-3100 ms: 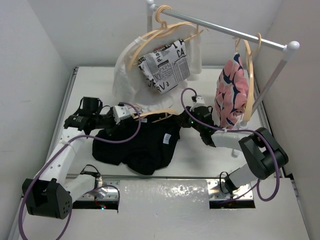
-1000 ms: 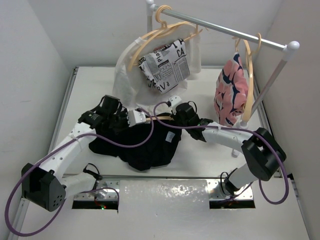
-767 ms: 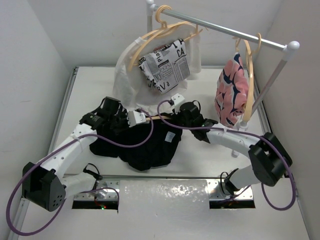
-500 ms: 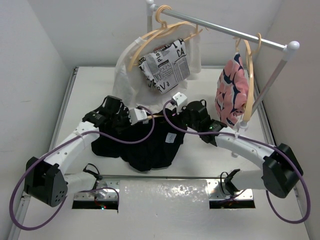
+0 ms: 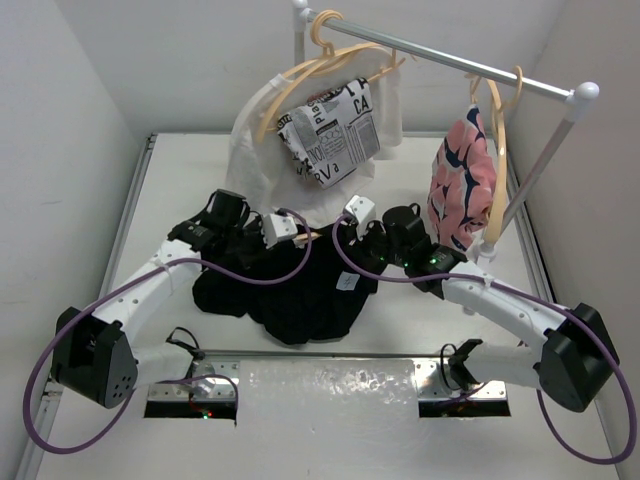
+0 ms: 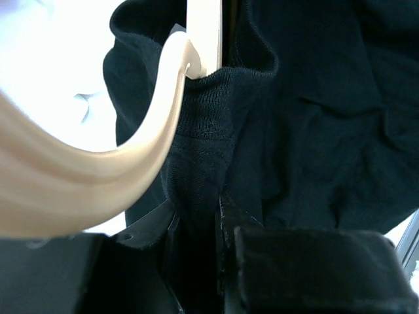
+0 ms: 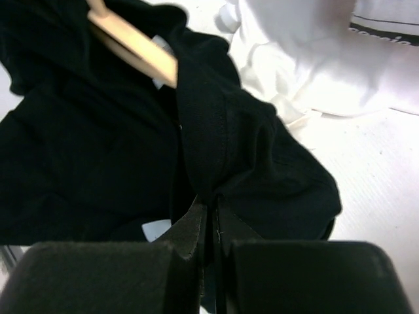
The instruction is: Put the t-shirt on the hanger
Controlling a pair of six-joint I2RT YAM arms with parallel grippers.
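The left fingers (image 6: 230, 219) are clamped just below the neckline and the right fingers (image 7: 186, 230) on the neckline of the plain black soft t-shirt (image 5: 300, 290), bunched mid-way across the table (image 5: 180, 170) with the thin pale tan hanger (image 6: 98, 176) poking through, so uneven pulling could drag the fabric off its arm.

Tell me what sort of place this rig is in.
Probably a robot test cell: bare white walls boxing in a white table, and a small clothes rail holding hangered garments.
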